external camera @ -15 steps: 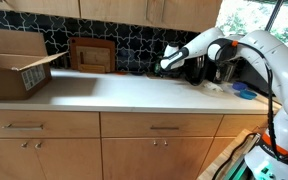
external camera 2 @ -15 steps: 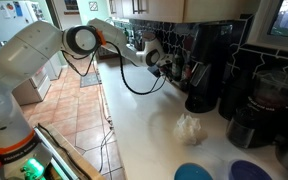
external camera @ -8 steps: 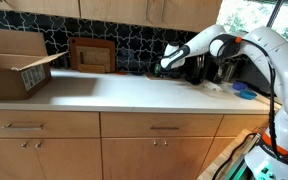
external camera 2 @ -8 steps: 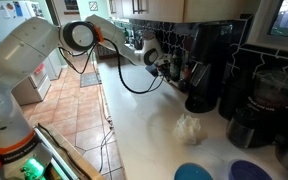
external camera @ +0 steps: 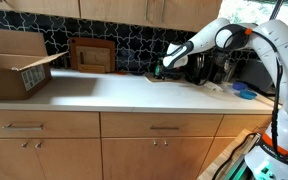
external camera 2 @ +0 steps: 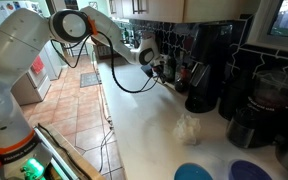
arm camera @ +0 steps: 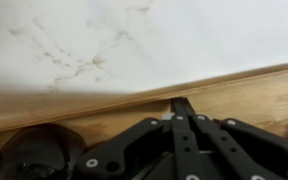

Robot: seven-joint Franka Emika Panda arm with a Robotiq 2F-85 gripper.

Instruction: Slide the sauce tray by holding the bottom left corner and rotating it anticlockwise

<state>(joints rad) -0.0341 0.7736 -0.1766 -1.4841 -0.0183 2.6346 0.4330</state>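
The sauce tray is a light wooden tray with a raised rim (arm camera: pixel 246 98), standing on the white marble counter at the back by the coffee machine. In an exterior view only its corner shows (external camera: pixel 155 73). My gripper (arm camera: pixel 182 104) comes in from the bottom of the wrist view. Its two black fingers are pressed together, with their tips at the tray's rim near a corner. It also shows in both exterior views (external camera: pixel 163 67) (external camera 2: pixel 161 66). A dark round bottle top (arm camera: pixel 29 155) sits on the tray beside the fingers.
A black coffee machine (external camera 2: pixel 212 65) stands beside the tray, and bottles stand on the tray. An open cardboard box (external camera: pixel 14 65) and a wooden board (external camera: pixel 91 54) stand further along the counter. A crumpled plastic bag (external camera 2: pixel 190 127) and blue lids (external camera 2: pixel 192 172) lie near the counter's end.
The arm's elbow has risen and the gripper has shifted a little sideways to the tray's corner. The tray has come forward and turned a little.
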